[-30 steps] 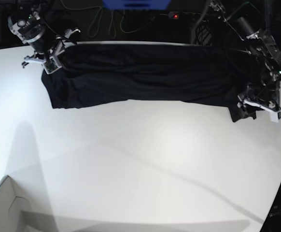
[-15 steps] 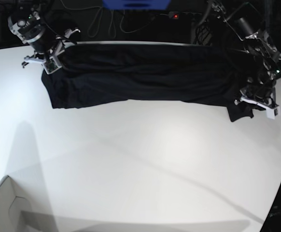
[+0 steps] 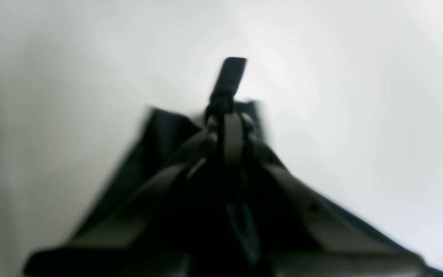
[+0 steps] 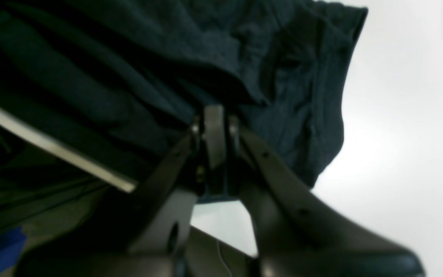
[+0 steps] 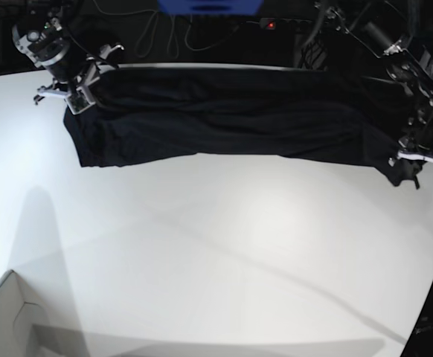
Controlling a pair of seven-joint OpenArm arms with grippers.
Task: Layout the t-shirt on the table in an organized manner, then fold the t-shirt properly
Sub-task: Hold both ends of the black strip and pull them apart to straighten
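Only the left jaws pinch the t-shirt [image 5: 224,119]; box corner [image 5: 8,320] lies well apart.

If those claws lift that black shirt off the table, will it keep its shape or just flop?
Probably flop: the t-shirt lies in soft folds and wrinkles between the right gripper and the left gripper, so the middle would likely sag. It looks thin, so probably light. On the smooth white table it would likely slide easily.

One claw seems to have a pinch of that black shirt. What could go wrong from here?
The left gripper pinches only a small bit of the t-shirt, so thin fabric could slip out if it pulls away. The shirt is bunched along the table's far edge, so part might slide off.
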